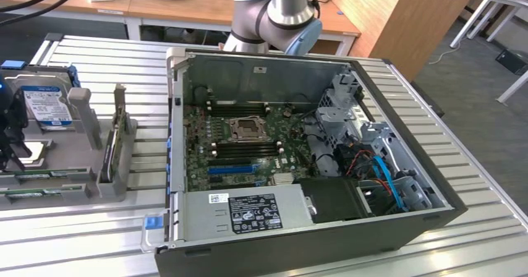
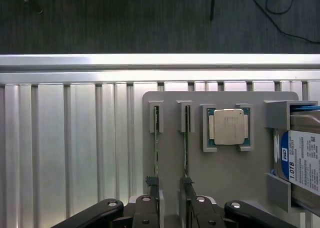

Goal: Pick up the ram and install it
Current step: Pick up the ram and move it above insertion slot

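**A:** Start at the exterior view's left. Where is the ram?

**B:** Low in the frame, in the grey holder (image 1: 99, 187) on the slatted desk (image 1: 83, 234). There are two ram sticks (image 1: 33, 192) side by side, neither lifted. In the wrist view each stands on edge in its own slot, with a CPU (image 2: 229, 127) just beside them and a hard drive (image 2: 302, 160) beyond.

**A:** And the end effector?

**B:** The end effector (image 2: 169, 200) is open, fingers spread and holding nothing. It hangs over one end of the pair. I cannot tell whether a finger touches either stick.

**A:** What worries you?

**B:** The sticks are close together and the spread is about as wide as the pair. Closing here could catch both, or pinch a holder post. A grip near one end may also let a thin board tilt.

**A:** Further right?

**B:** The open computer case (image 1: 387, 73) sits mid-frame. The memory slots (image 1: 243, 144) on its motherboard (image 1: 198, 159) lie deep inside, near the CPU socket (image 1: 246, 127). A tilted stick could jam there, or strike a wall or cable
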Available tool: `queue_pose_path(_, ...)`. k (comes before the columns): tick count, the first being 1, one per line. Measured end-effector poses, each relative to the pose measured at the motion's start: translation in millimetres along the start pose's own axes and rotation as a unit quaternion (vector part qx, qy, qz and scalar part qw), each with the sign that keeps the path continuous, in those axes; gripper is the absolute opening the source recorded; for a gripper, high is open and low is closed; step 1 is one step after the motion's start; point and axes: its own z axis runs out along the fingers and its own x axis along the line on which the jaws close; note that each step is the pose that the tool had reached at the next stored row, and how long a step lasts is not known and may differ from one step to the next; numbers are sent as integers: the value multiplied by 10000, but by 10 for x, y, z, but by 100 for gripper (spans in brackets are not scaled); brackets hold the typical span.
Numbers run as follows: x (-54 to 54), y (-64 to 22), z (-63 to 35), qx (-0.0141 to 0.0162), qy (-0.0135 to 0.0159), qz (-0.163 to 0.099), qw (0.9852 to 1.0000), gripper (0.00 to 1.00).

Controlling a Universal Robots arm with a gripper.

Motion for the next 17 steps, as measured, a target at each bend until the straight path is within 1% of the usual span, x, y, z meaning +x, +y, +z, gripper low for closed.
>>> queue_pose_path(9, 5, -2, 84, 1, -1, 0, 10000, 31)
queue_pose_path(17, 6, -2, 89, 1, -1, 1, 10000, 31)
